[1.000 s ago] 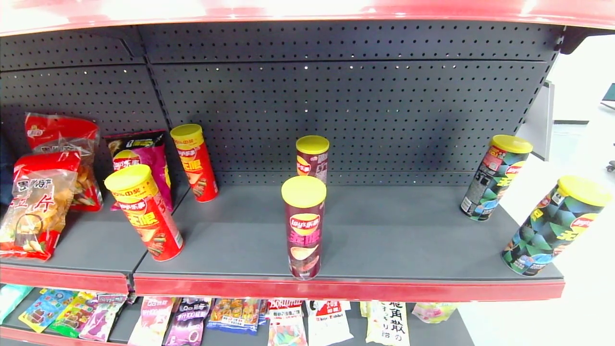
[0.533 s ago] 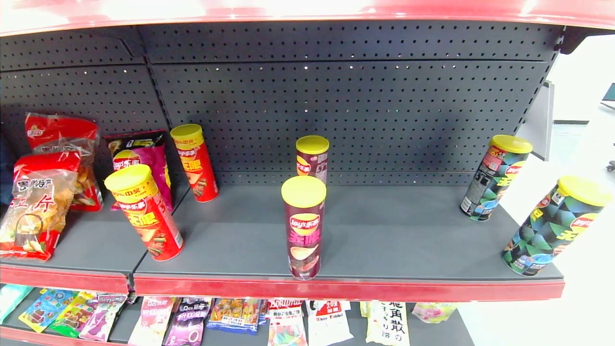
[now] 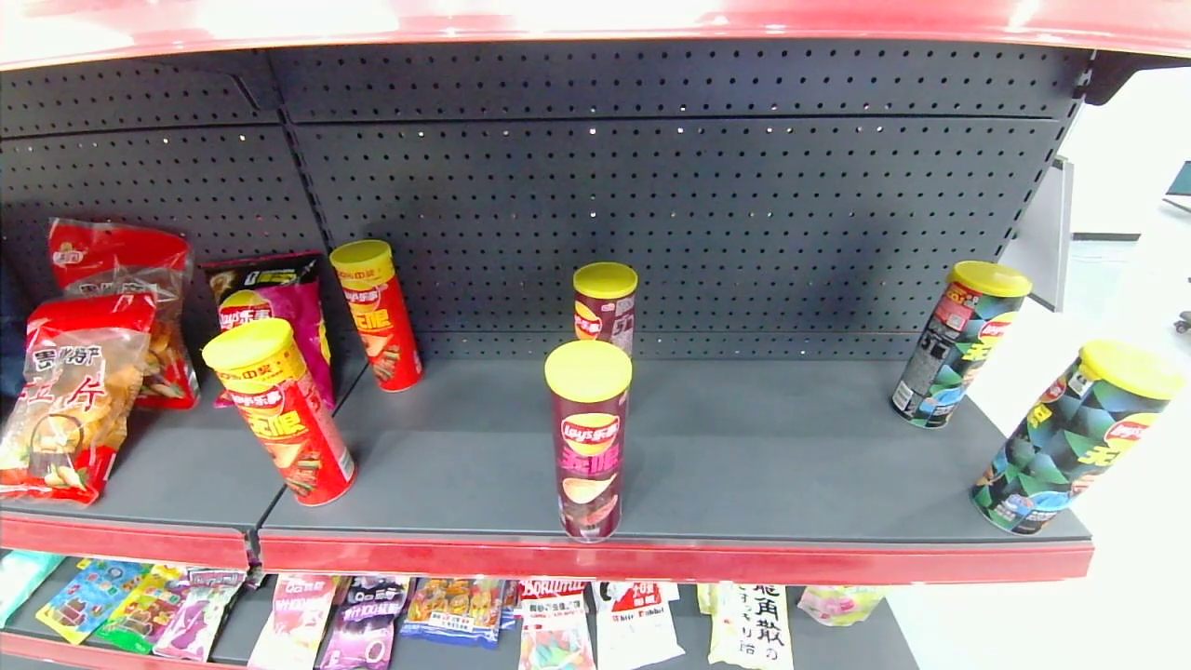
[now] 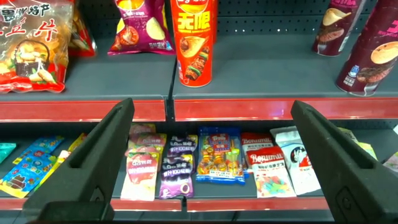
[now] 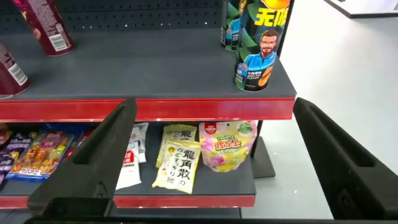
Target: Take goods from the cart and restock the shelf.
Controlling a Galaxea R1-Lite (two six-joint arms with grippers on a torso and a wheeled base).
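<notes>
We take the front maroon can [image 3: 588, 437] as our mark: it stands upright at the front lip of the shelf [image 3: 763, 465], near the middle. Straight behind it, by the perforated back panel [image 3: 744, 205], stands a second maroon can [image 3: 605, 302]. To its left stand a near red can [image 3: 279, 409] and a far red can [image 3: 377, 312], with a purple chip bag [image 3: 279, 307] and red snack bags [image 3: 74, 391] beyond. Well to its right stand two green-patterned cans [image 3: 963, 344]. Below it, flat packets [image 3: 558, 623] lie on a lower level. The left gripper [image 4: 211, 107] hovers before the shelf's red edge, seemingly left of the mark, fingers spread wide and holding nothing. The right gripper [image 5: 216, 104] hovers likewise toward the right end, equally wide and empty.
</notes>
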